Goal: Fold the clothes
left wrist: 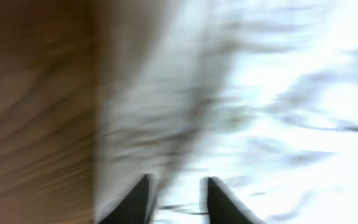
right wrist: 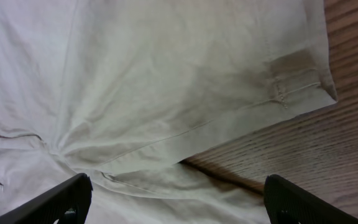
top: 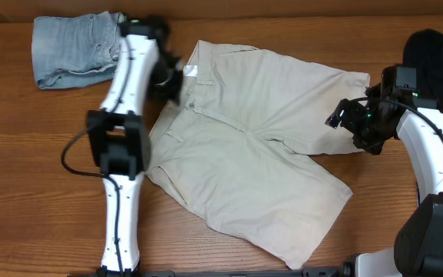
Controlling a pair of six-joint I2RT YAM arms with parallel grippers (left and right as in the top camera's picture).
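Your left arm (top: 121,77) is built of slim white links joined by boxy black housings, the biggest a black block partway along it. A thin black cable (top: 69,160) loops out beside that block, and a second dark line runs down the white lower link. Your right arm (top: 429,146) matches it: white shells, black joints, a black lead traced along the link and a bulky black head at the wrist. The left gripper (left wrist: 178,190) has two dark, tapered fingertips (left wrist: 219,202), badly blurred. The right gripper (right wrist: 178,180) has two matte black fingers (right wrist: 58,200) with slanted ends.
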